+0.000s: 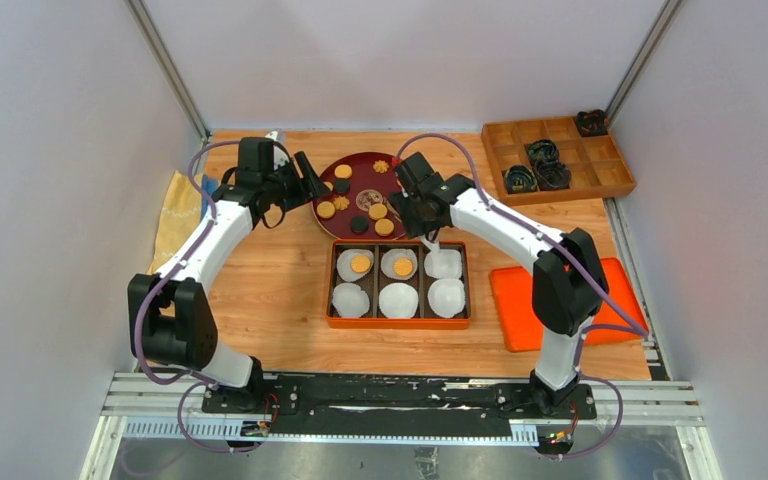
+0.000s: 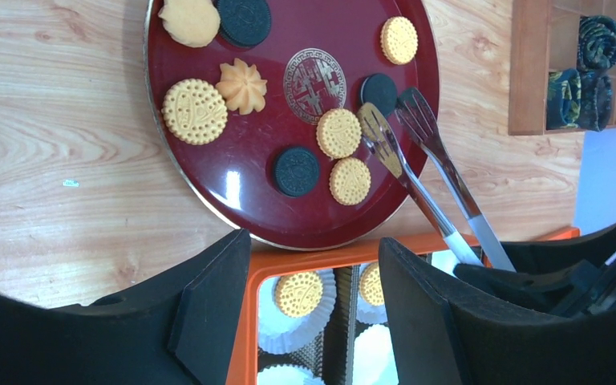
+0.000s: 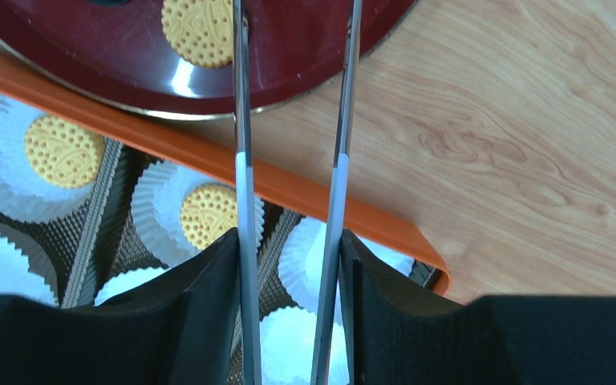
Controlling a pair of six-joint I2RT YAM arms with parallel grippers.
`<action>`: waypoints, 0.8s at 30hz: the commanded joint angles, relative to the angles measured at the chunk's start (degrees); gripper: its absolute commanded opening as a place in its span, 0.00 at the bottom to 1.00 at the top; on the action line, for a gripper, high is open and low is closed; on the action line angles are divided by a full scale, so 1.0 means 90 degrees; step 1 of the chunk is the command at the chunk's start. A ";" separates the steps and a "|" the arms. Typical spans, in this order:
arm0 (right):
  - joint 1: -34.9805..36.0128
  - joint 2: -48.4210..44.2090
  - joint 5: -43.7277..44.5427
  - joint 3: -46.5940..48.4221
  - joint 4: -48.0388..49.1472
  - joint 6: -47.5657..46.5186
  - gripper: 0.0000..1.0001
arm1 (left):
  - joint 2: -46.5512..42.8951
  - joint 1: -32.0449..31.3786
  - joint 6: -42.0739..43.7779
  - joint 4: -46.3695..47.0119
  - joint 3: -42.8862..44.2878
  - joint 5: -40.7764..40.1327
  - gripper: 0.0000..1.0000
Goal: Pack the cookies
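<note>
So the right gripper (image 3: 289, 250) is clamping a pair of metal tongs (image 2: 381, 132) by the handle end. The tong tips are hanging apart over the right side of the dark red plate (image 2: 241, 160) with nothing between them. The left gripper (image 2: 313, 257) is sitting wide open and empty, just off the plate's left edge in the top view.

Most of the cookies (image 2: 195, 111) are lying on the plate: golden ones, dark ones and two flower-shaped ones. Two golden cookies (image 1: 360, 263) are already sitting in paper cups (image 1: 446, 296) in the upper row of the orange box (image 1: 398, 323), at the centre of the top view. The other four cups are showing plain white.

What I'm worrying about: the tips are hovering right beside a golden cookie (image 2: 338, 132), with a dark cookie (image 2: 379, 92) and another golden one crowding close (tight spot). If they're coming down off-centre, they're probably shoving a neighbour or skating the cookie across that glossy plate. Squeezing too hard is risking a crack. Too soft and it's likely dropping onto the desk (image 1: 280, 290) on the way to the box.
</note>
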 commanded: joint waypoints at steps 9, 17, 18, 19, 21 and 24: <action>-0.0194 0.0849 0.0085 0.0793 -0.0004 0.0043 0.44 | 0.0083 -0.0023 0.0066 0.0079 0.0088 0.0072 0.66; -0.0201 0.0414 0.0011 0.0658 -0.0039 0.0057 0.09 | 0.0047 -0.0022 0.0092 0.0056 0.0072 0.0088 0.65; -0.0199 0.0296 0.0038 0.0606 -0.0037 0.0050 0.08 | 0.0025 -0.0023 0.0087 0.0054 0.0072 0.0081 0.65; -0.0204 0.0158 0.0072 0.0566 -0.0041 0.0053 0.07 | 0.0005 -0.0023 0.0088 0.0053 0.0077 0.0085 0.65; -0.0202 -0.0117 0.0078 0.0478 -0.0044 0.0053 0.05 | -0.0027 -0.0023 0.0080 0.0053 0.0063 0.0089 0.65; -0.0200 -0.0593 0.0099 0.0367 -0.0061 0.0080 0.05 | -0.0070 -0.0023 0.0063 0.0053 0.0063 0.0094 0.65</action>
